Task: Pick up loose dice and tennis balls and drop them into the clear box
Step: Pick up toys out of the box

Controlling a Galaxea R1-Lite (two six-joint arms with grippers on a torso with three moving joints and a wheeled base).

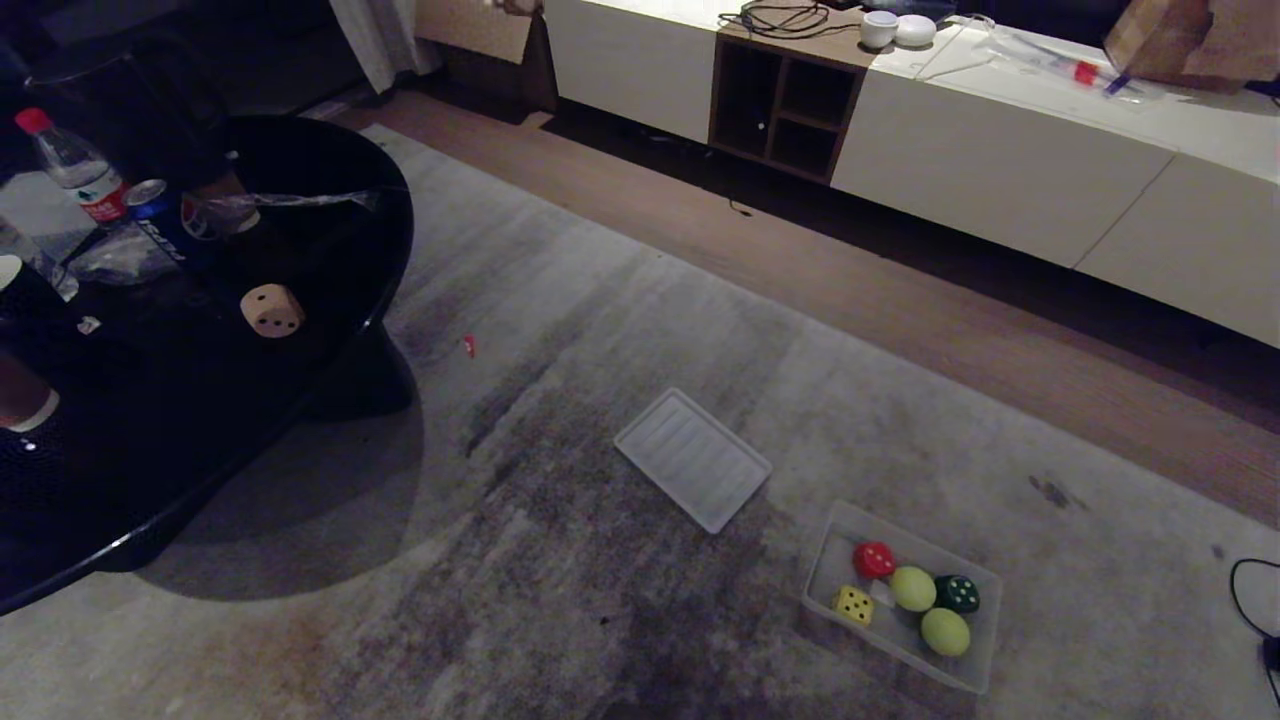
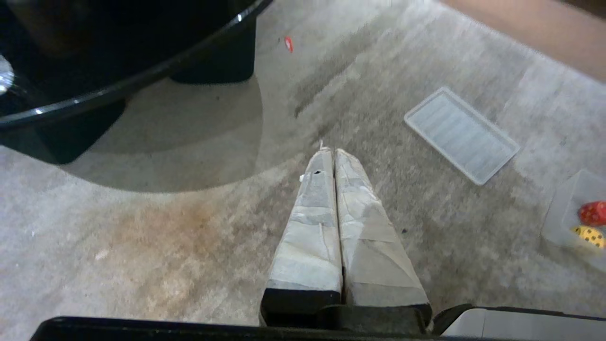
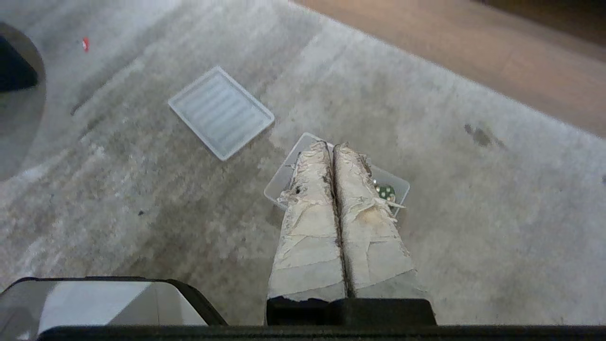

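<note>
On the carpet at the lower right stands the clear box (image 1: 985,590). It holds a red die (image 1: 874,559), a yellow die (image 1: 853,604), a dark green die (image 1: 957,594) and two tennis balls (image 1: 912,588) (image 1: 945,631). A cream die (image 1: 272,310) sits on the black table (image 1: 200,400) at the left. Neither arm shows in the head view. My left gripper (image 2: 331,151) is shut and empty above bare carpet, with the clear box (image 2: 561,213) off to its side. My right gripper (image 3: 331,146) is shut and empty, hanging above the clear box (image 3: 284,182) and hiding most of its contents.
A flat ribbed lid (image 1: 692,458) lies on the carpet between table and box. The table also carries a bottle (image 1: 75,165) and a can (image 1: 160,215). A small red scrap (image 1: 469,345) lies nearby. A white cabinet (image 1: 1000,180) lines the far wall; a cable (image 1: 1255,600) runs at the right edge.
</note>
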